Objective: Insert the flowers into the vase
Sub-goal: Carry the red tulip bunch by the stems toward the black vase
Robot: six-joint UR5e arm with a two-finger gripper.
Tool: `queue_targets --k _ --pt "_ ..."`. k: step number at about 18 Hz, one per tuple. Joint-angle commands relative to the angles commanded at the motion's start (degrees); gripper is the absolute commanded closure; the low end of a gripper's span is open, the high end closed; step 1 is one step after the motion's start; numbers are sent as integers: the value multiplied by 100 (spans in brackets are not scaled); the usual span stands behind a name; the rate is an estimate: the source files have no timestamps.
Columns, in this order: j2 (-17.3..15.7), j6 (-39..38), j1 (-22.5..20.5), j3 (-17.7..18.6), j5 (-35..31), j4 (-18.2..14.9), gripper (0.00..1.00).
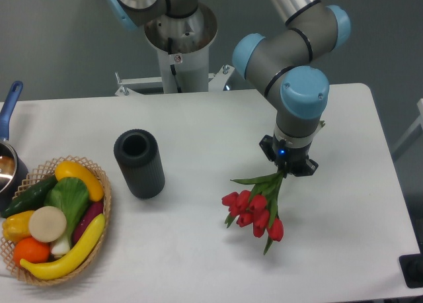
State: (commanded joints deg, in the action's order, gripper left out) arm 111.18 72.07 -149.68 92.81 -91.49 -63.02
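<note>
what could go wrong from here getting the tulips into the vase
1. The bunch of red tulips with green stems lies roughly level across the gripper, so it probably needs turning stems-down first, or the stems would not go in.
2. The matte black ribbed cylinder vase has a narrow round mouth; splayed leaves and blooms could catch its rim and tip it.
3. The fingers are hidden under the wrist, so the hold on the stems cannot be judged; a swing might shake some loose.
</note>
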Motion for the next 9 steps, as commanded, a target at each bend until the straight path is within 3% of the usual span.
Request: queue_targets --k 9 --pt "-44 -149 395 0 9 26 100"
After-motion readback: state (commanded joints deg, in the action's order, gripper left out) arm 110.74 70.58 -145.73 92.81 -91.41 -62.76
